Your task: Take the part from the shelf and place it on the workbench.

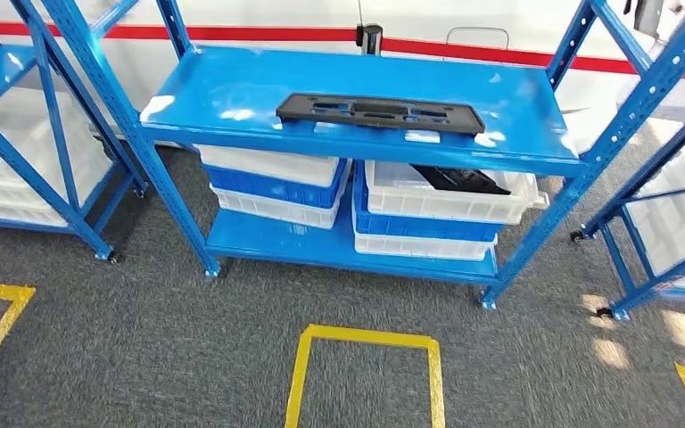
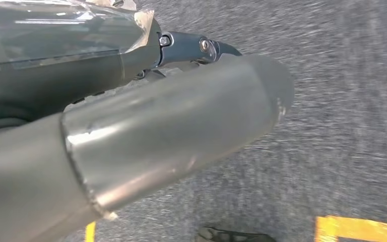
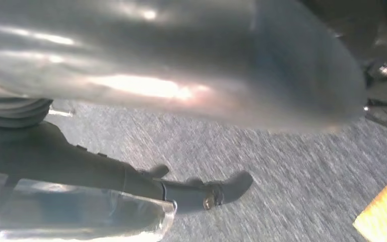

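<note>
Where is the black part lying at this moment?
In the head view, the black part lies flat on the blue shelf, near its front edge, above the white and blue bins.

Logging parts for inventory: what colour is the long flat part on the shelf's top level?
Black; the long flat plastic part shows best in the head view.
</note>
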